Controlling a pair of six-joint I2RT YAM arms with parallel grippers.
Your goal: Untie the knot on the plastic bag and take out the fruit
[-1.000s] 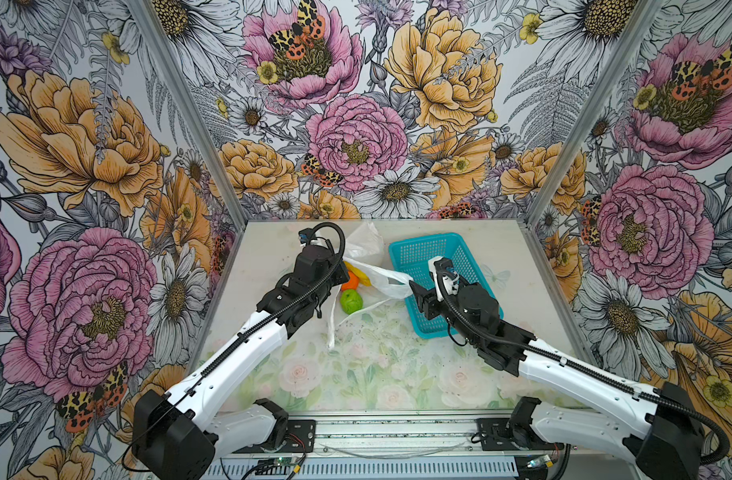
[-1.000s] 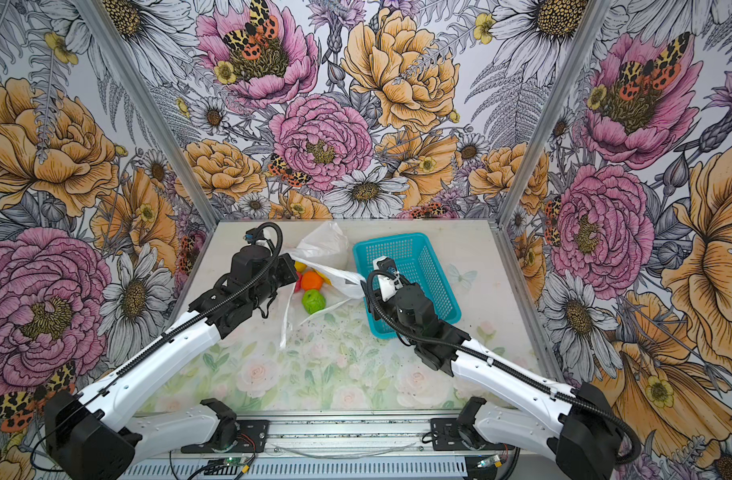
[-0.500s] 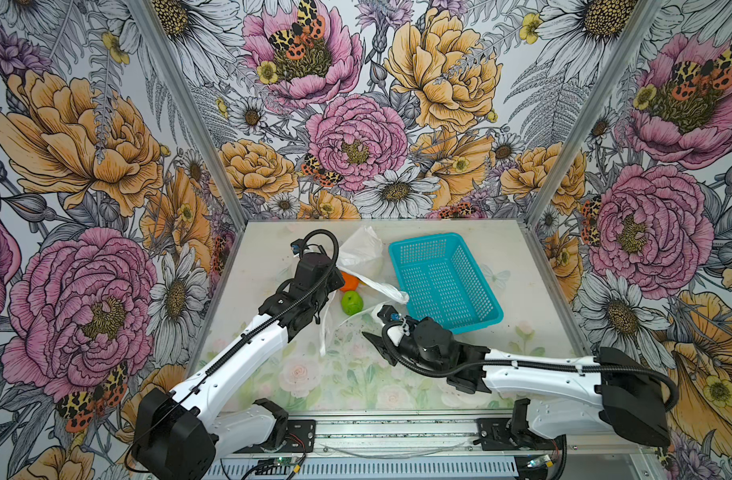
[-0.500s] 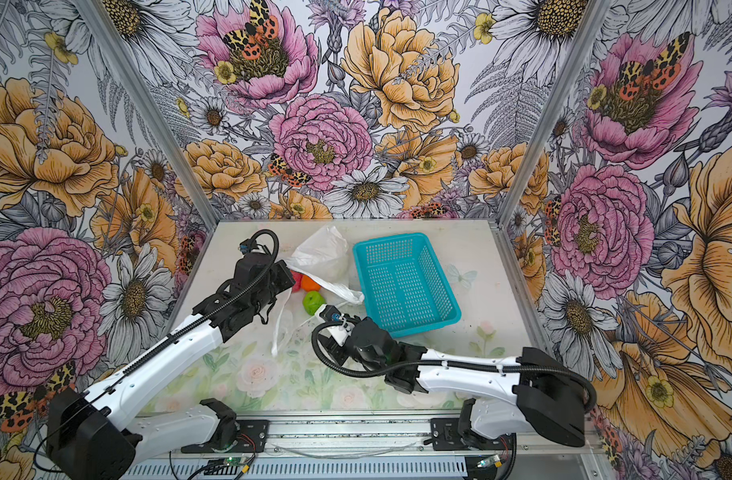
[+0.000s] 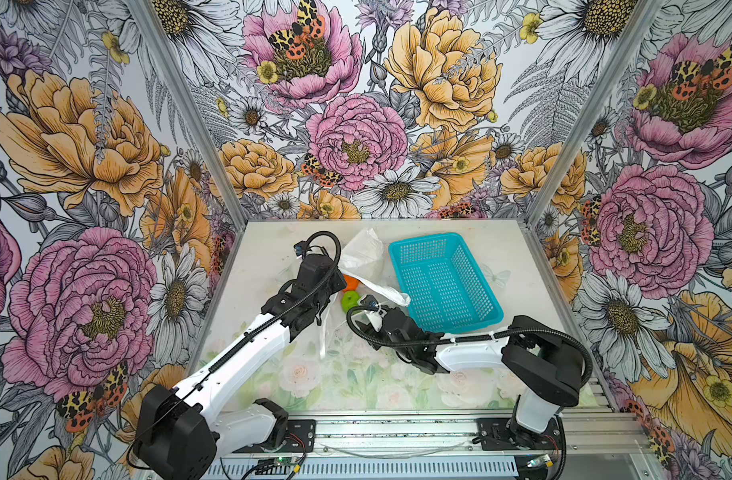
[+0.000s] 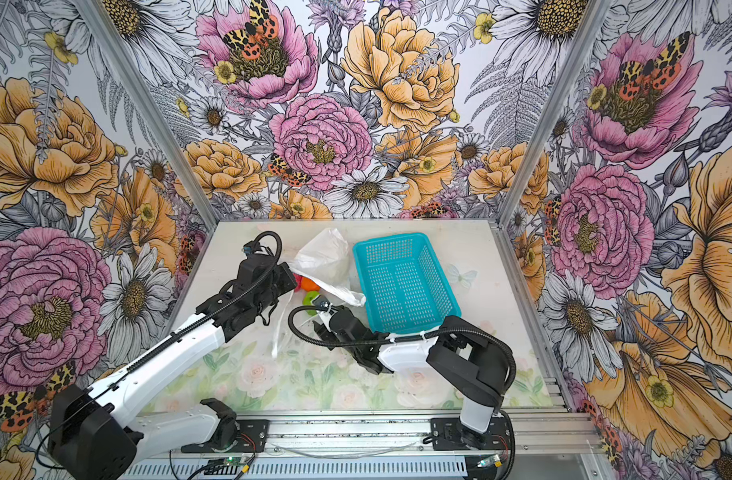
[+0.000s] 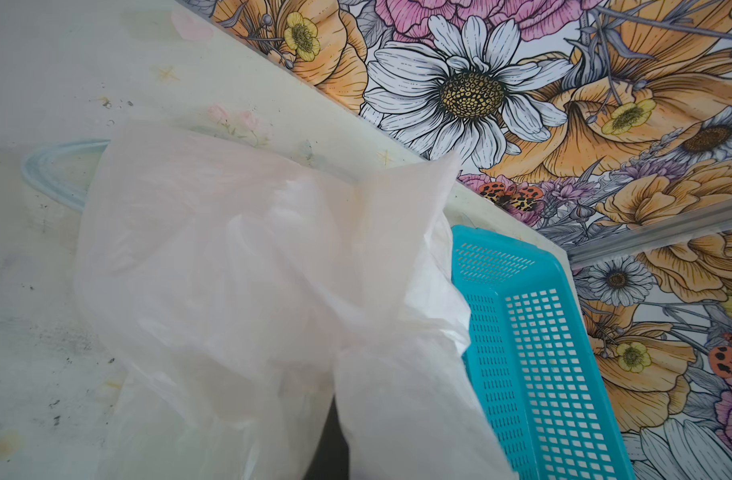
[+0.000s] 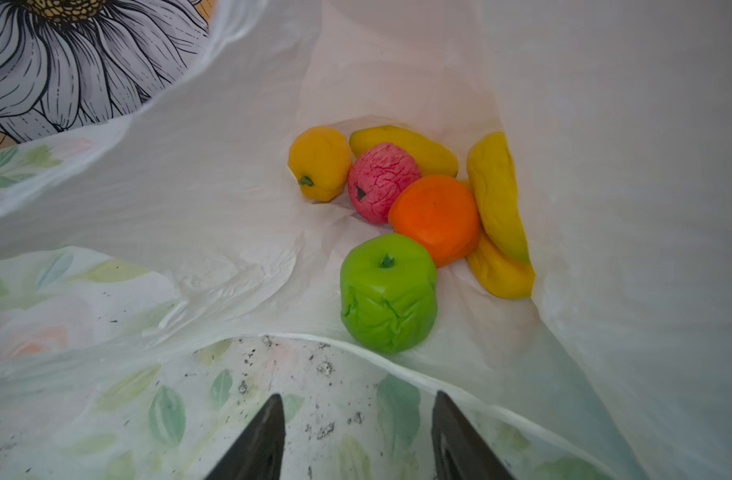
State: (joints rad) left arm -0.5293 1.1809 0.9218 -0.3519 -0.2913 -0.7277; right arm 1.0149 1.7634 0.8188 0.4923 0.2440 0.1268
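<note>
The plastic bag [image 5: 358,253] [image 7: 252,270] is thin translucent white, resting on the table with its upper side held up and its mouth gaping. My left gripper [image 5: 330,286] is shut on the plastic bag, whose film hides the jaws in the left wrist view. The fruit lies inside on the bag's floor: a green apple [image 8: 388,293] [image 5: 349,300], an orange [image 8: 437,218], a pink-red bumpy ball [image 8: 383,180], a yellow-orange lemon-like one [image 8: 319,162] and yellow oblong ones [image 8: 497,195]. My right gripper [image 8: 358,395] stands open and empty just outside the bag's rim, facing the apple. The knot is out of view.
A teal mesh basket [image 5: 443,282] [image 6: 401,282] stands empty right of the bag, just behind my right arm. One loose bag handle [image 5: 322,332] trails down onto the floral table mat. Flowered walls close in the back and both sides.
My right gripper has left the basket and swung left and down to the bag's open mouth. The left arm keeps the bag's upper side raised in nearly the same place.
</note>
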